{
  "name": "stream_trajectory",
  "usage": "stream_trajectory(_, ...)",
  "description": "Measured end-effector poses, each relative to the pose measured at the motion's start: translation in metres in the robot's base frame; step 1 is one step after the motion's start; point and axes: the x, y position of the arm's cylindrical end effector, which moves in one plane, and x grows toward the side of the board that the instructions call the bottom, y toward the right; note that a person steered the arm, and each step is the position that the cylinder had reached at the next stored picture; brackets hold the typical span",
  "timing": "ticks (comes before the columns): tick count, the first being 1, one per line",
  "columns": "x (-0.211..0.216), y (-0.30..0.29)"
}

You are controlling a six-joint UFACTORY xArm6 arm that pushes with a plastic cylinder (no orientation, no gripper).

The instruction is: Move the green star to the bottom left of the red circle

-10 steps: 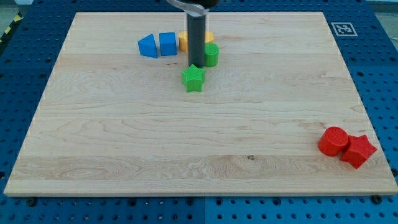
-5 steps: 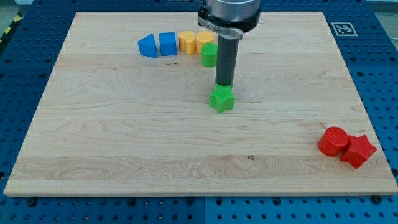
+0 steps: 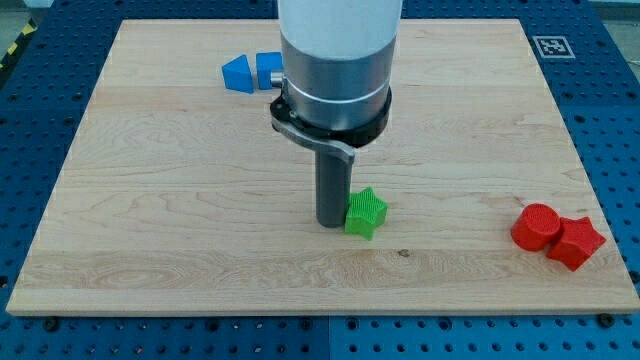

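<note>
Green star (image 3: 365, 212) — the block to be moved — lies on the worktop (image 3: 150, 260) low of centre, well apart from the red circle (image 3: 536, 226) at the view's right. My tip (image 3: 331, 222) stands touching the star's left side, or just beside it; the rod carries nothing, for this end effector has no jaws to close and only pushes.

Nearest the bottom edge, the red circle sits touching a red star (image 3: 577, 242) on its right. The goal spot, below and left of the circle, lies close to the worktop's lower edge. I judge this the chief risk — a push carried too far or angled too low could run the green star toward that edge, or into the circle, which would in turn shove the red star.

A second risk lies in the contact itself. The star's points give an uneven face, so an off-centre push may spin it or let it slip round my tip towards the view's top or bottom.

Farthest off, two blue blocks (image 3: 245, 72) show at the view's top, partly hidden behind my arm; they are clear of the path.
</note>
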Motion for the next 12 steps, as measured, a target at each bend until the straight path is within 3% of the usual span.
stream_trajectory(4, 0.003, 0.088)
stream_trajectory(8, -0.037, 0.128)
stream_trajectory(11, 0.005, 0.148)
stream_trajectory(12, 0.008, 0.122)
